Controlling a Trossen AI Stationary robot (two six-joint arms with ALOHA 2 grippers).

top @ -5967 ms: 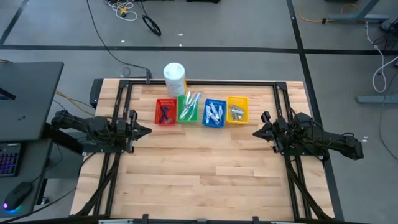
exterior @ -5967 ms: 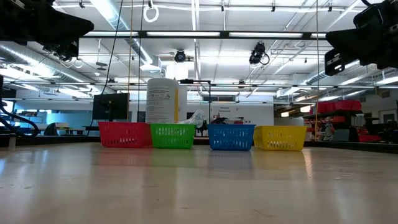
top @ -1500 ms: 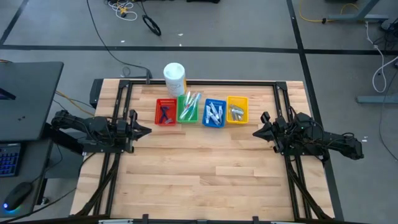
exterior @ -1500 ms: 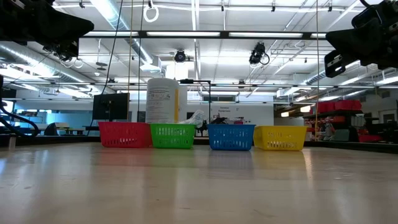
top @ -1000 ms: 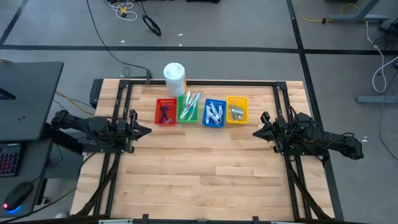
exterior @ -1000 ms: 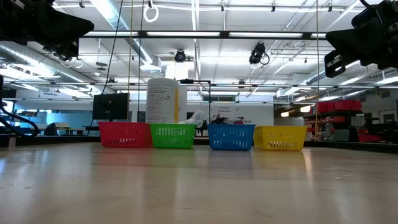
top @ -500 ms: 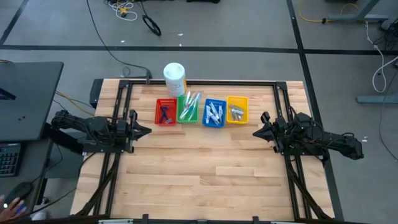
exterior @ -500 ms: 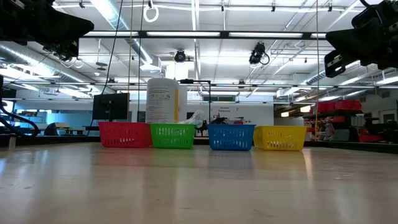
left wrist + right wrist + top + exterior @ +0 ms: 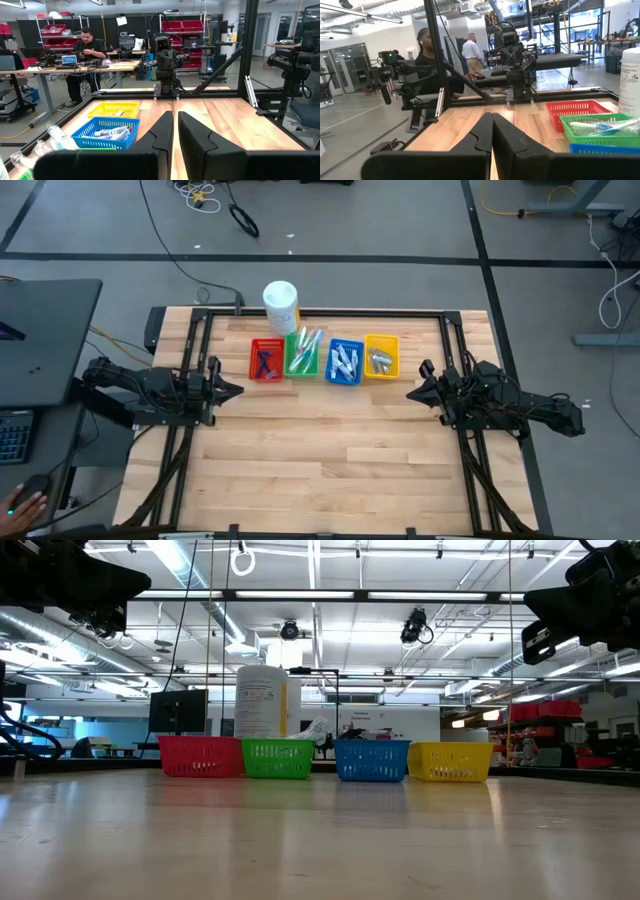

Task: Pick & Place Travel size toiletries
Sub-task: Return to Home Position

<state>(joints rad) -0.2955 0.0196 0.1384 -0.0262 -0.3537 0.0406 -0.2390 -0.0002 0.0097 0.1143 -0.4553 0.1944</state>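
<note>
The travel size toiletries lie sorted in a row of four bins near the table's far edge. Dark blue razors are in the red bin (image 9: 265, 361), toothbrushes in the green bin (image 9: 304, 352), white tubes in the blue bin (image 9: 344, 362), and silvery tubes in the yellow bin (image 9: 381, 360). My left gripper (image 9: 232, 390) hovers shut at the table's left side, pointing right. My right gripper (image 9: 413, 392) hovers shut at the right side, pointing left. Both are well short of the bins. In the wrist views, the left gripper (image 9: 175, 125) and the right gripper (image 9: 492, 127) hold nothing.
A large white canister (image 9: 281, 305) stands upright behind the green bin at the far edge. Black frame rails (image 9: 190, 380) run along the table's left, right and far sides. Bare wood (image 9: 320, 440) spreads from the bins to the near edge. People stand in the room beyond the table.
Both arms and everything on the table have kept still. A person's hand has come to the mouse on the desk beside the table's near left corner.
</note>
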